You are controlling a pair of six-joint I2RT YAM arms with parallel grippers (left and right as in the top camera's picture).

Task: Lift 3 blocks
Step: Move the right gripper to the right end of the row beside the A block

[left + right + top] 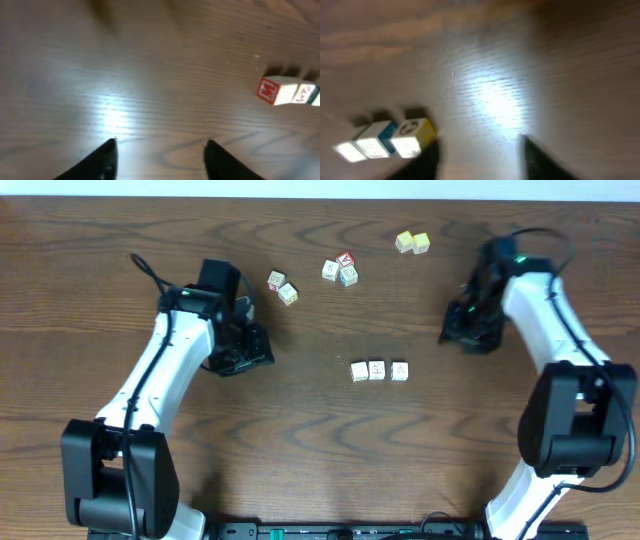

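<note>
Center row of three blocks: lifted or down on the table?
Down. The three blocks sit side by side on the table; left fingers and right fingers stand apart with nothing between them.

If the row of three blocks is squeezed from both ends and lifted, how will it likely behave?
The three blocks look like small rigid wooden cubes, so probably stiff and light. They are separate pieces in a row, so the middle one may drop, or the row buckle, unless pressed evenly.
</note>
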